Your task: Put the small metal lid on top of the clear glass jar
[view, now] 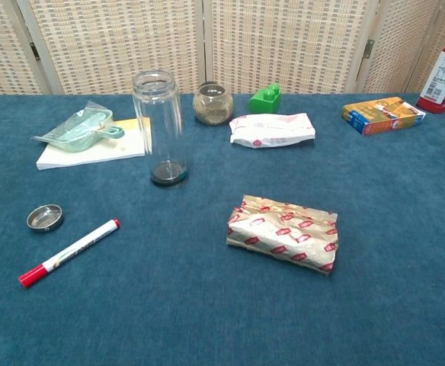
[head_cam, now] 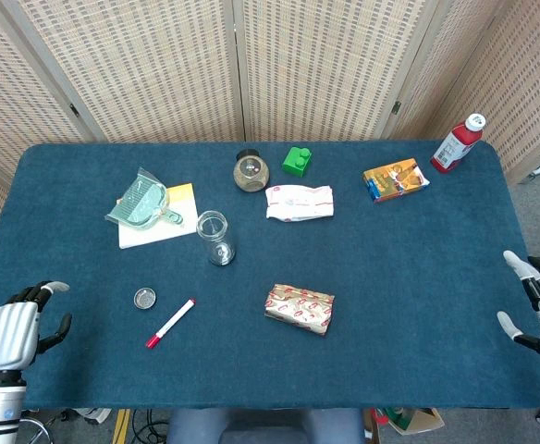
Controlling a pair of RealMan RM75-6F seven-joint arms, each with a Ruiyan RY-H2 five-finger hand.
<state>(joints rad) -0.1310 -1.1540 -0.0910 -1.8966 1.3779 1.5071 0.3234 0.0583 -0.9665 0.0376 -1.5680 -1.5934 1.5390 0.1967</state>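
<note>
The small metal lid [head_cam: 144, 298] [view: 45, 218] lies flat on the blue table, left of centre, beside a red marker. The clear glass jar [head_cam: 214, 237] [view: 159, 126] stands upright and uncovered behind and to the right of the lid. My left hand [head_cam: 16, 331] hovers over the table's front left corner, well left of the lid, holding nothing, fingers loosely curled. At the front right edge my right hand [head_cam: 538, 310] is far from both objects, its fingers apart and empty. Neither hand shows in the chest view.
A red marker [head_cam: 170, 322] lies right of the lid. A foil-wrapped packet [head_cam: 300, 308] sits at centre front. Further back are a green scoop on paper [head_cam: 141, 205], a round filled jar [head_cam: 251, 172], a green block [head_cam: 297, 160], a white pouch [head_cam: 299, 201], an orange box [head_cam: 395, 179] and a red bottle [head_cam: 458, 143].
</note>
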